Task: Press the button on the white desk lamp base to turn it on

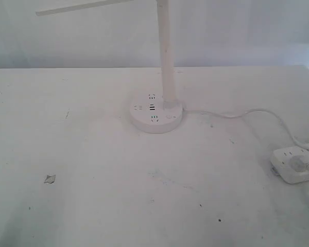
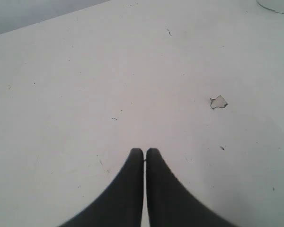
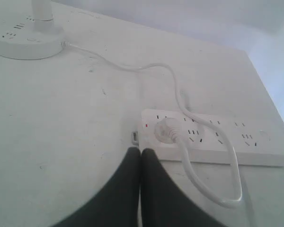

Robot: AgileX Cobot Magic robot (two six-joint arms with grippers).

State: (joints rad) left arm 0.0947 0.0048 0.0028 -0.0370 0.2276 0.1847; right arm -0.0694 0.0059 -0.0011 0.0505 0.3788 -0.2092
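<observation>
- One white lamp base point(image 1: 144, 121) sits on the counter point(image 1: 118, 206), slightly towards the far edge and near the middle; its stem point(image 1: 168, 77) rises from the base's right rear part.
- The button point(image 1: 170, 116) shows as a faint small circle on the base's top, just in front of the stem's foot, beside the socket holes and dark slots.
- Nothing lies between the button and the open counter in front of it.
- A white cord point(image 1: 247, 112) runs from the base's right side, curving to a strip point(image 1: 291, 175) at the counter's right edge, where a plug point(image 1: 298, 163) sits in it.
- A small chip point(image 1: 50, 179) marks the counter front left, well apart from the base.
- The lamp head point(image 1: 82, 6) hangs as a thin bar, high to the left.
- The left hand point(image 2: 144, 151) is clenched, tips together, holding nothing, above bare counter near the chip.
- The right hand point(image 3: 141, 150) is likewise clenched and empty, its tips near the strip's end, well apart from the base.
- Neither hand shows in the exterior view.
</observation>
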